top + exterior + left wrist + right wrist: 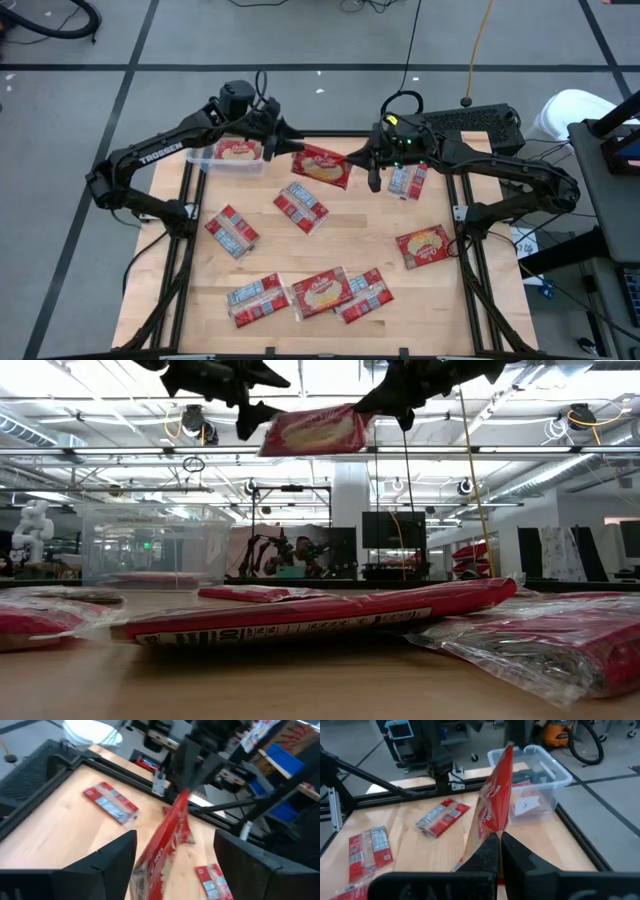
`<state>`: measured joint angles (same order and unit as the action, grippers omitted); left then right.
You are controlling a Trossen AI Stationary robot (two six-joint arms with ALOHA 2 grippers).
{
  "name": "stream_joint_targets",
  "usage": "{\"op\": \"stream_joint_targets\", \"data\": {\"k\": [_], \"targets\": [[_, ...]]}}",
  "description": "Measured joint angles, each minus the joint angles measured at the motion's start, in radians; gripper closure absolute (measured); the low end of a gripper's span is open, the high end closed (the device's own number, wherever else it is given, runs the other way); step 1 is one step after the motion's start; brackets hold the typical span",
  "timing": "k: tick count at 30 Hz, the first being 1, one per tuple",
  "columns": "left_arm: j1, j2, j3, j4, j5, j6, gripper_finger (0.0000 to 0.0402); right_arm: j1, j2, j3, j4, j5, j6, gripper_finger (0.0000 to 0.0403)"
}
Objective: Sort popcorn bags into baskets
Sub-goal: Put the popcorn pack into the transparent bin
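Seemingly, if the bag (pixel 322 165) is released by the shut right gripper (pixel 372 158) before the wide-open left gripper (pixel 283 141) beside the tub (pixel 225 165) closes, it could be dropped.

Cut off at the low view's top edge: both arms, only dark lower parts showing. Blurred in that view: nearest popcorn bags (pixel 320 615), print unreadable. Hidden in the left wrist view: lower end of the raised bag (pixel 167 842), lost between the dark fingers (pixel 107 865).

Glossy crinkled foil popcorn bags (pixel 322 166), clear smooth plastic basket (pixel 228 160), matt wooden table (pixel 350 230).
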<state>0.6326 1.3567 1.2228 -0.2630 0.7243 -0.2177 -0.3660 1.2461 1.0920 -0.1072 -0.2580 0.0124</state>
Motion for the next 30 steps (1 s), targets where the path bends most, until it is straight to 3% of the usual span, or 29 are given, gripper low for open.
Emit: {"op": "stream_joint_targets", "data": {"k": [18, 30], "targets": [[-0.016, 0.050, -0.001, -0.054, -0.007, 0.111, 0.0215, 0.000, 0.000, 0.000, 0.056, 0.002, -0.006, 0.0403], [-0.012, 0.058, -0.001, -0.033, 0.052, 0.104, 0.0363, 0.000, 0.000, 0.000, 0.067, 0.001, -0.006, 0.0403]]}}
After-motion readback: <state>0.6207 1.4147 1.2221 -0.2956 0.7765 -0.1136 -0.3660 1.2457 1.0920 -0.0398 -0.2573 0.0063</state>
